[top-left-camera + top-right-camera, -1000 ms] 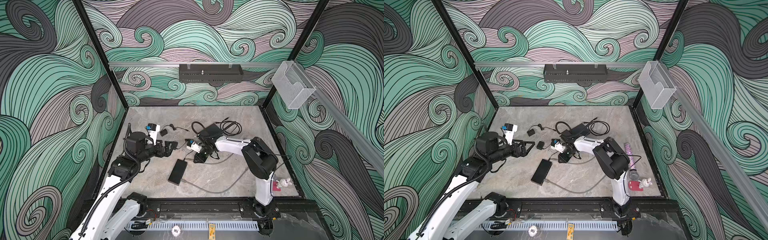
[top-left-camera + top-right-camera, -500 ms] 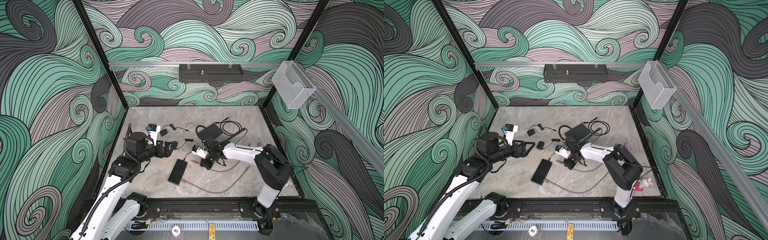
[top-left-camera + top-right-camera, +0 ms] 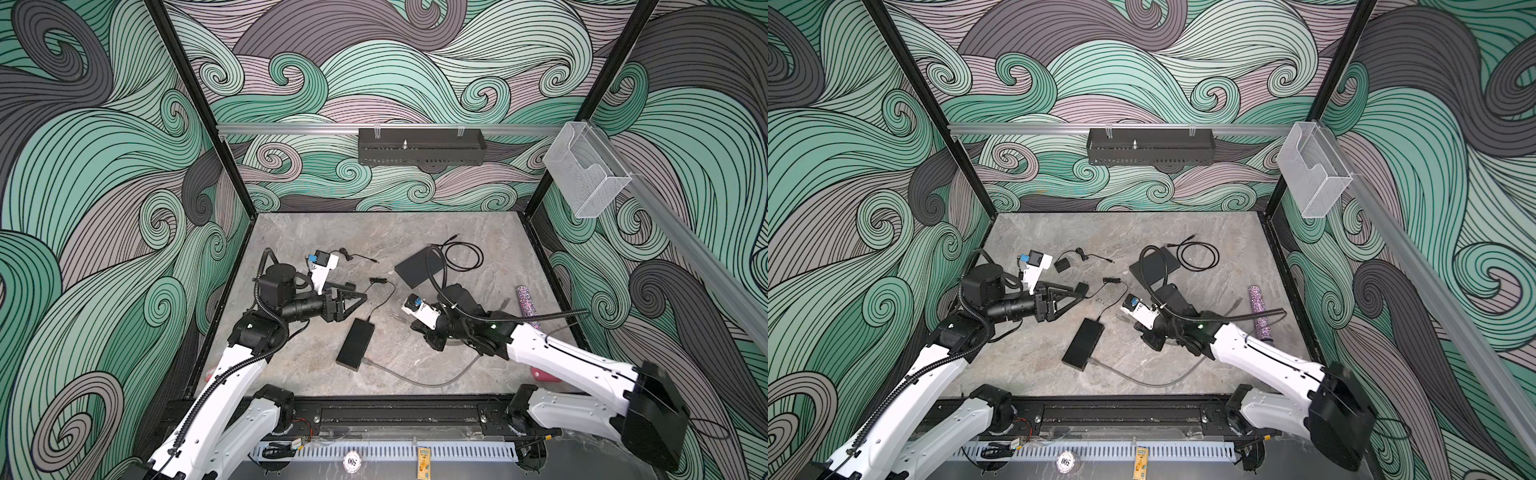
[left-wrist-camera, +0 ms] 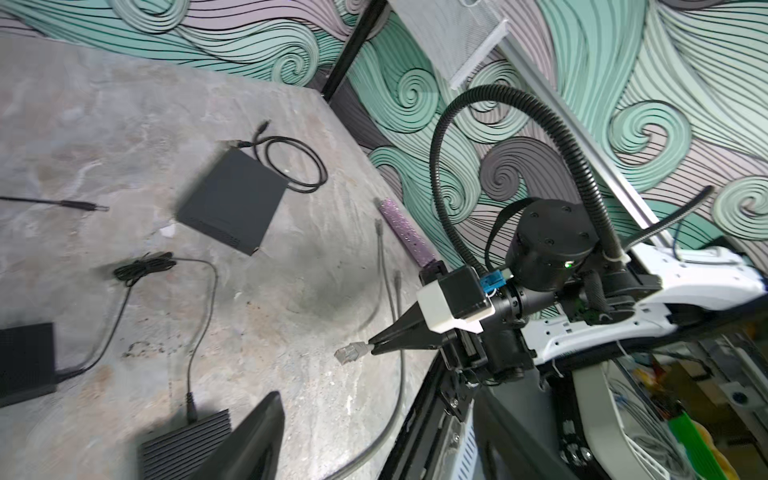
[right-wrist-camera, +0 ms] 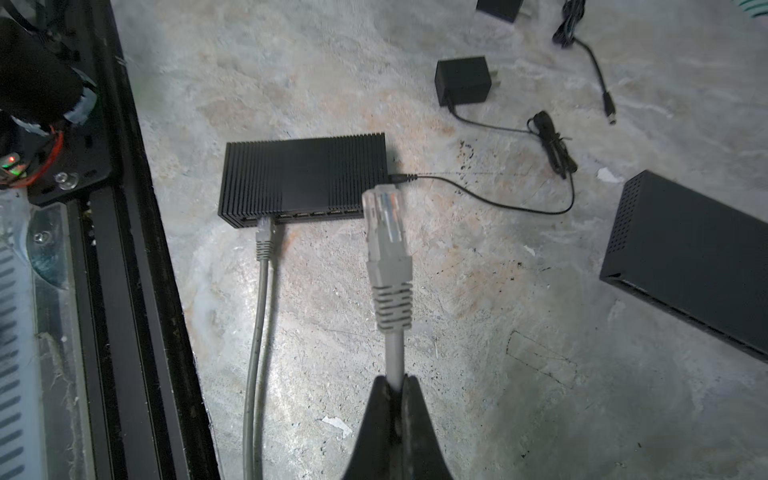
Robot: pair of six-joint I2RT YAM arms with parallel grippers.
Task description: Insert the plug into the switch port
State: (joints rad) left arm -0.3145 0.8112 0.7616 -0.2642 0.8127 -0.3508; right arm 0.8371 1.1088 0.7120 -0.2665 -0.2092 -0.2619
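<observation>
plug point(image 5: 386, 224) near switch point(image 5: 305, 178), cable point(image 5: 395, 353) in r jaws

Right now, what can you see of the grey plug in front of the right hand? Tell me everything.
The plug has a clear plastic head with coloured wires showing inside, then a grey ribbed rubber sleeve and a thin grey cable. The right hand is shut on that cable just behind the sleeve, so the plug sticks straight out ahead. It points toward the port side of the black ribbed box but is not inserted, and seems to touch nothing else.
</observation>
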